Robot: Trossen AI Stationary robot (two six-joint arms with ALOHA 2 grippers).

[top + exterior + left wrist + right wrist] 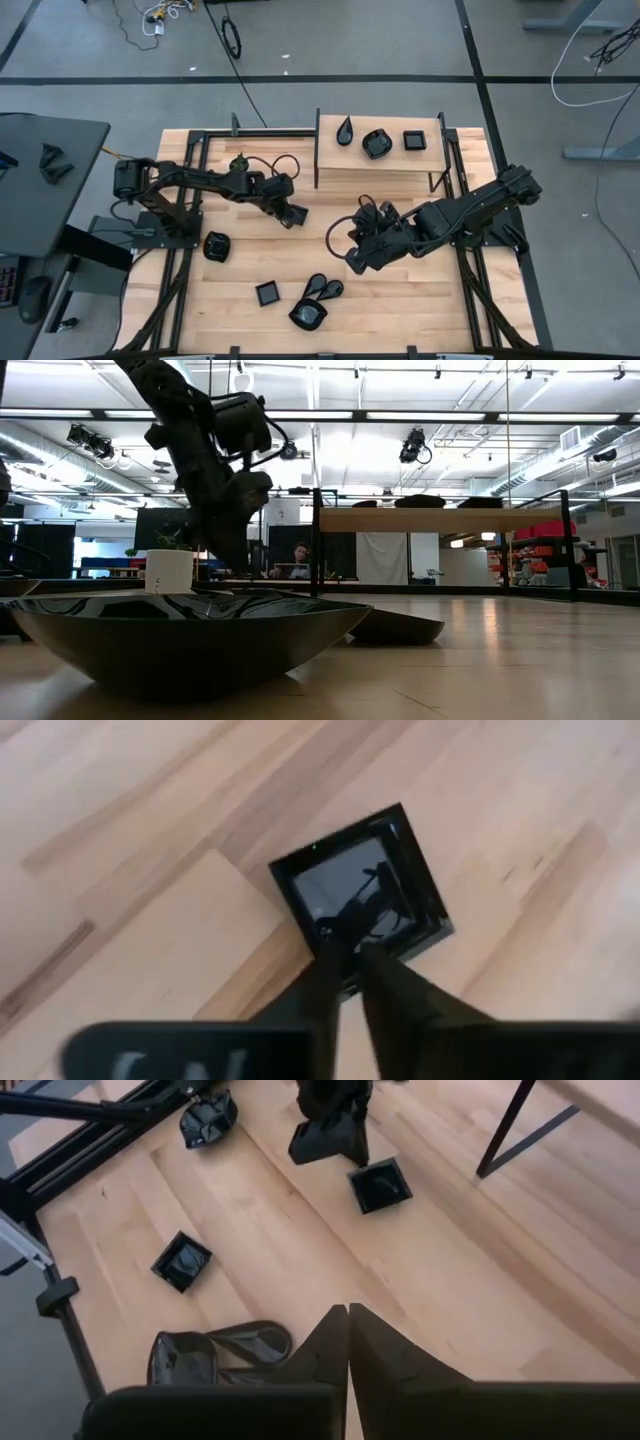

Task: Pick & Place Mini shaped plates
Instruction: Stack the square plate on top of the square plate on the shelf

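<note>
On the desk [420,310], I had my left arm stretched toward the middle, its end effector [350,952] nearly closed over the rim of a square plate [360,885]. My right end effector [348,1312] hung shut, empty.

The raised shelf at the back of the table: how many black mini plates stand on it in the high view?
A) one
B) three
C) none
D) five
B: the high view shows three black plates in a row on the raised shelf: a teardrop plate, a rounded plate and a square plate.
</note>
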